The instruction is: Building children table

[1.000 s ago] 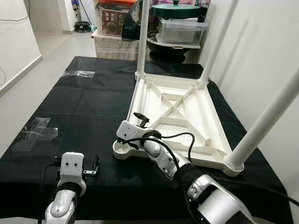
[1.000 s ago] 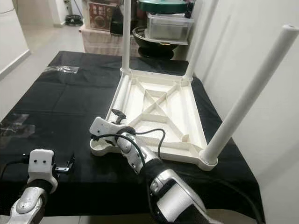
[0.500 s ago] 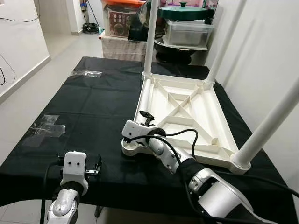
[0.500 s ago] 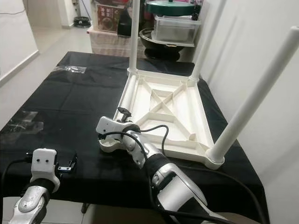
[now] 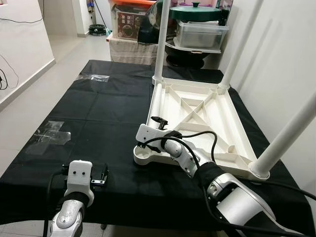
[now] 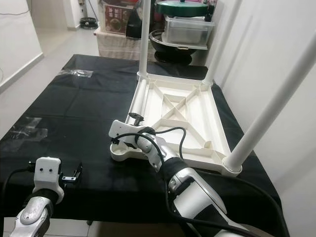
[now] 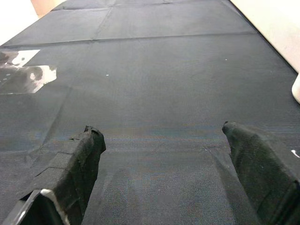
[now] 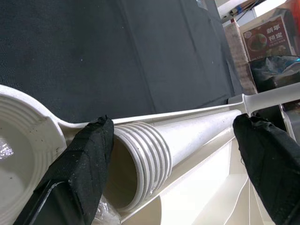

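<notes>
Now your right claw point(image 5: 148, 139), fingers spread, straddles the loose threaded leg point(image 8: 187, 140) inside the upturned table point(image 5: 207, 118), having reached further in; left claw point(image 7: 161, 154) open over the counter point(image 5: 98, 108), unmoved.

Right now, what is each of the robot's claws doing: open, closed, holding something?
Left gripper: open, empty, above the black tablecloth.
Right gripper: open, fingers either side of the loose table leg, not clamped.

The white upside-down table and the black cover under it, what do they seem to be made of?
The table top looks like moulded plastic with a dull sheen: ribbed underside, and a loose leg with moulded screw threads. The black cover looks like thin matte non-woven fabric, finely textured and creased, though that is a guess.
</notes>
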Available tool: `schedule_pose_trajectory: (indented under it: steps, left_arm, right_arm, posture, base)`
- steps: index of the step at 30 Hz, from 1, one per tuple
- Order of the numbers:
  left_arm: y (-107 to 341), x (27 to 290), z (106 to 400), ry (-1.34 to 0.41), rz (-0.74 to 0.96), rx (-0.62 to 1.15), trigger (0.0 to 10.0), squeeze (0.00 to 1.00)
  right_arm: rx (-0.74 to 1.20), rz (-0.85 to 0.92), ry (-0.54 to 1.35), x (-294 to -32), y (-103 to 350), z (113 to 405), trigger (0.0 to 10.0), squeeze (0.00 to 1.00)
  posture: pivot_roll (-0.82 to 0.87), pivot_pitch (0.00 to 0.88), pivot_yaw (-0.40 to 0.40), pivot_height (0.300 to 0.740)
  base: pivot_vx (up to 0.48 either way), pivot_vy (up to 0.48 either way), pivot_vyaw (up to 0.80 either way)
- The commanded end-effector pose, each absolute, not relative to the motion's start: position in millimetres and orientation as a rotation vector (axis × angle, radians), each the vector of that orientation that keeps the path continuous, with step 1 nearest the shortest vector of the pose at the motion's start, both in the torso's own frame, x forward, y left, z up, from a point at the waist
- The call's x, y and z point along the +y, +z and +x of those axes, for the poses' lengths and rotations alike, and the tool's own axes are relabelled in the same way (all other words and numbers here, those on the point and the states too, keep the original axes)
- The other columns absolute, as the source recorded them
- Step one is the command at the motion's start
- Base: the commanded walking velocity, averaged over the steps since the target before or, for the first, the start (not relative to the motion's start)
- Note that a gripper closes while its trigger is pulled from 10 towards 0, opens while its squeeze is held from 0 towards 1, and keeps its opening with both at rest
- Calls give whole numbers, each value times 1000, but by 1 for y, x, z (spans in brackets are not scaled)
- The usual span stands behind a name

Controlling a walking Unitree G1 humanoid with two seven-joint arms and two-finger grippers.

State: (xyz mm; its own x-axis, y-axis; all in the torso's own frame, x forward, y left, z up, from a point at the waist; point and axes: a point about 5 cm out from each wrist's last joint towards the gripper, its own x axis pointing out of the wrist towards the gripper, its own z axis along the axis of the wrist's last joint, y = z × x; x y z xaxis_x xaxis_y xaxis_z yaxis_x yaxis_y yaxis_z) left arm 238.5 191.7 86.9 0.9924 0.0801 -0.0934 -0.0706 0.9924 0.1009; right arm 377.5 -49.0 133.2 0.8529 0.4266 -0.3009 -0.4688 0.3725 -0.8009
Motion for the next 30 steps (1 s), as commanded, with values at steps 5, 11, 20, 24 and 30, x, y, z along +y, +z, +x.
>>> schedule_pose_trajectory:
  steps: [5, 11, 20, 24, 30]
  left_arm:
    - [83, 191, 238, 67, 102, 121, 10000, 0]
    - [80, 189, 237, 62, 97, 127, 10000, 0]
    - [79, 187, 237, 55, 93, 129, 10000, 0]
    - [80, 187, 237, 55, 93, 127, 10000, 0]
    - [80, 187, 237, 56, 93, 127, 10000, 0]
  right_arm:
    - [162, -1070, 547, -79, 127, 383, 10000, 0]
    - [162, -1044, 557, -86, 138, 386, 10000, 0]
    - [188, -1061, 519, -100, 140, 390, 10000, 0]
    - [186, -1050, 543, -92, 137, 387, 10000, 0]
    - [157, -1005, 521, -83, 140, 387, 10000, 0]
  posture:
    - [91, 0, -108, 740]
    - [79, 0, -104, 740]
    - [74, 0, -102, 740]
    - [79, 0, -105, 740]
    - [79, 0, -105, 740]
  base:
    - [0, 0, 0]
    - [0, 0, 0]
    - [0, 0, 0]
    - [0, 0, 0]
    - [0, 0, 0]
